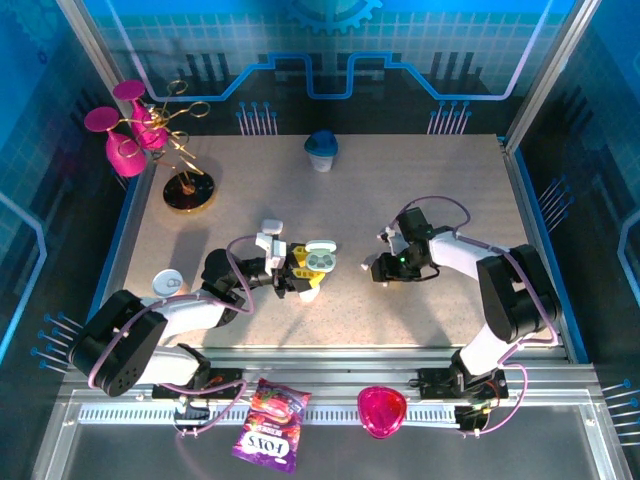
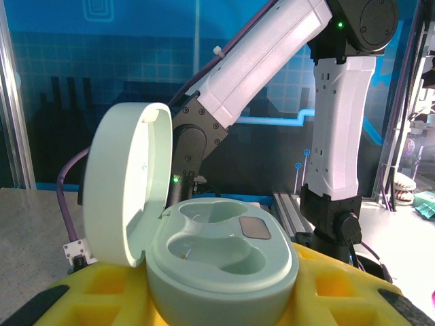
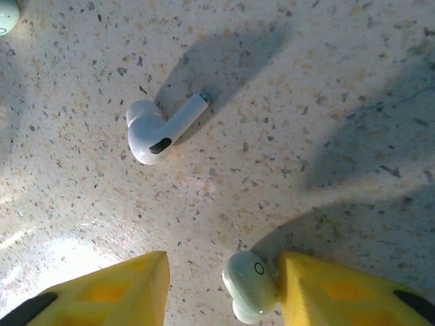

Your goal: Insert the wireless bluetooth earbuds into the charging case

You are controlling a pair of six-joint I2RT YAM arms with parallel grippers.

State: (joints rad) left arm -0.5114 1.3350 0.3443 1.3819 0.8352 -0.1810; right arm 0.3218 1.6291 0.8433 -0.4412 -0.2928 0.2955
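Left gripper (image 1: 298, 271) clamps open charging case (image 2: 224, 252); right gripper (image 3: 221, 268), part-open, grips nothing. We judge earbud (image 3: 250, 284) light, slick: pinch its bulb.

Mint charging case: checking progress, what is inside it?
The open mint charging case shows two vacant wells and a grey pad; the wells' near sides are hidden behind the rim.

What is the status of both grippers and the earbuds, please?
Left gripper shut on open mint charging case, wells empty. Right gripper open around pale green earbud, touching one finger. White earbud loose on table. Nothing over wells.
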